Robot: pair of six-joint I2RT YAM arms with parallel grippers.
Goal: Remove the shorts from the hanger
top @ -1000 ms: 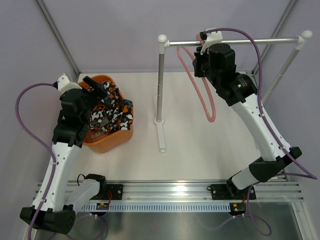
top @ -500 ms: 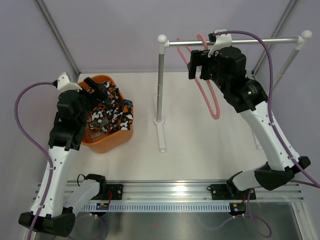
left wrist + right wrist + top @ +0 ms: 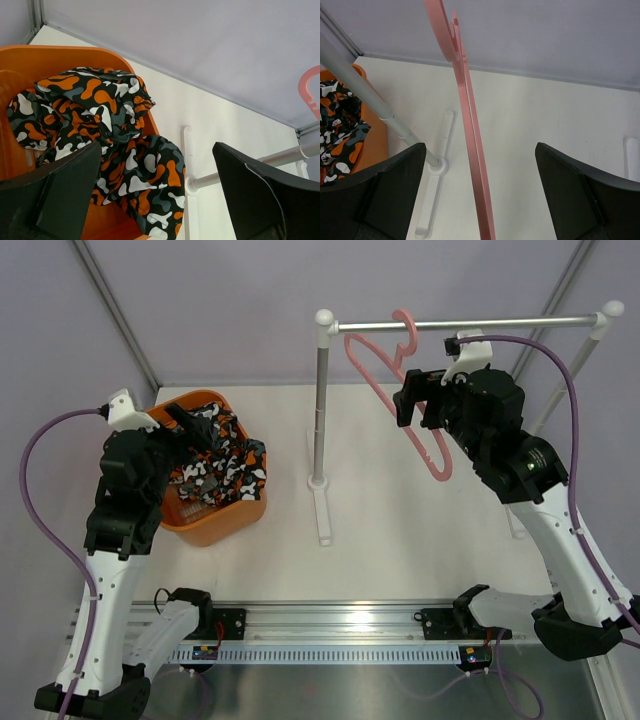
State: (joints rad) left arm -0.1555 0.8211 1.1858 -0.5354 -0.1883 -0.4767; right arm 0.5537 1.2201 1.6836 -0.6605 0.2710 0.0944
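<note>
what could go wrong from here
1. The shorts drape over the basket rim; they could slide out.
2. The hanger hangs in line with the open right gripper; a careless move might knock it off the rail.
3. The open left gripper sits well above the shorts and could snag them if lowered.

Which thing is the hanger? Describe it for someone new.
Find the silver rail across the back. One thin pink hanger hooks over it, hanging bare. It is the only pink thing there; the rail's stand is silver and white.
</note>
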